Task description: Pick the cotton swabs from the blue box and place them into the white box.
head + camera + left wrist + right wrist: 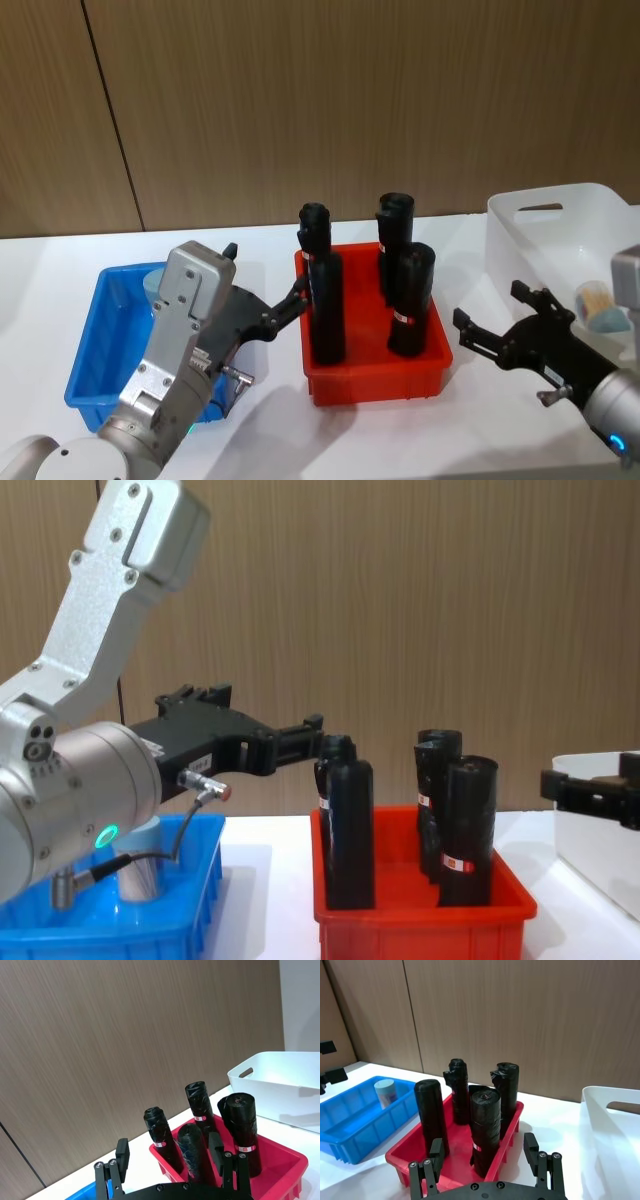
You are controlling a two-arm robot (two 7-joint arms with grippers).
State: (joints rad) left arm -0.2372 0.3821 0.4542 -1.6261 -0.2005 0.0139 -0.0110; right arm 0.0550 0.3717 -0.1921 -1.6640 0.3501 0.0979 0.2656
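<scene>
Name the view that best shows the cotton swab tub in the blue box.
Right wrist view: the tub stands unblocked in the blue box. Head and chest views show it partly behind the left arm.

Blue box [95, 345]: shallow, bright blue, table left. One cotton swab tub [386, 1093] upright inside, pale blue lid on top. White box [530, 245]: translucent, table right; second swab tub [598, 303] inside.

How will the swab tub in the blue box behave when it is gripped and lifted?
The tub looks like rigid plastic, so it probably keeps its shape under a squeeze. Its smooth round wall may slip or turn in a grip. It stands upright in the blue box; tipped on its side, it would likely roll.
</scene>
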